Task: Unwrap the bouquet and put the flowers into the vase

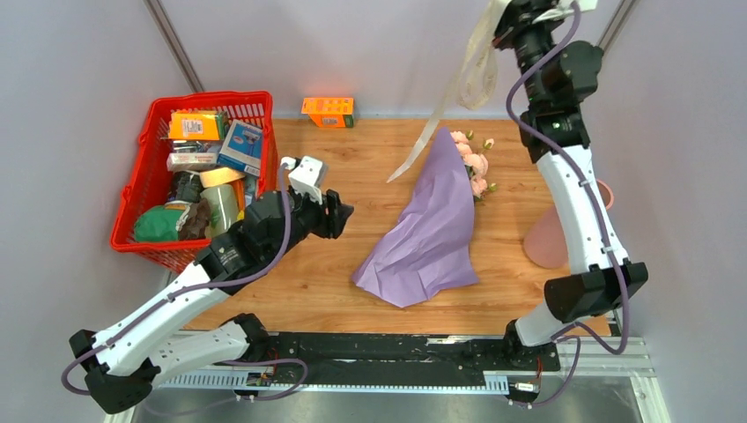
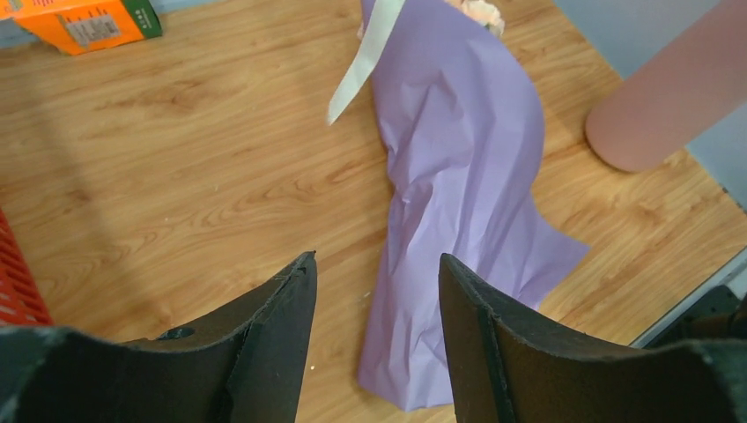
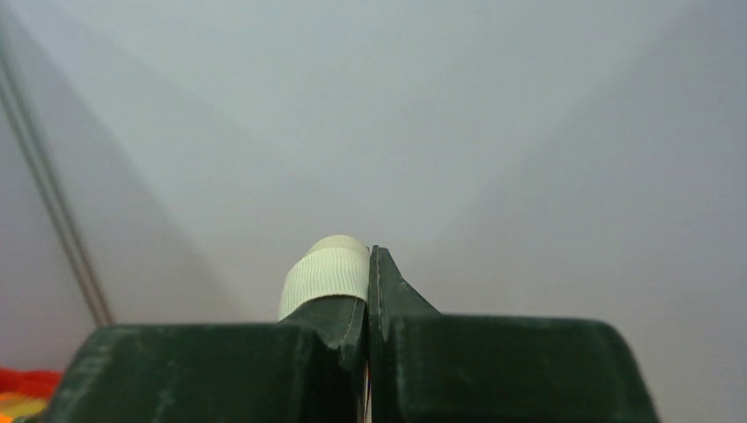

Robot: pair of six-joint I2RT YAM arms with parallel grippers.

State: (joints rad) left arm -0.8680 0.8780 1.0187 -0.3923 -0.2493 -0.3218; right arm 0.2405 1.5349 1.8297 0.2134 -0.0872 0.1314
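Observation:
The bouquet (image 1: 427,229) lies on the wooden table, its lilac paper (image 2: 458,194) loosely spread. The flowers (image 1: 471,163), pale pink roses, poke out of its far end (image 2: 480,11). A cream ribbon (image 1: 476,66) hangs loose from my right gripper (image 1: 506,11), which is lifted high near the back wall. That gripper (image 3: 370,256) is shut on the ribbon (image 3: 326,269). My left gripper (image 1: 343,213) hovers left of the paper, open and empty (image 2: 377,264). The pink vase (image 1: 551,238) is at the table's right edge (image 2: 669,97), partly behind my right arm.
A red basket (image 1: 141,189) full of groceries stands at the left edge of the table; its rim (image 2: 18,282) shows in the left wrist view. An orange box (image 1: 328,111) sits at the back by the wall (image 2: 88,22).

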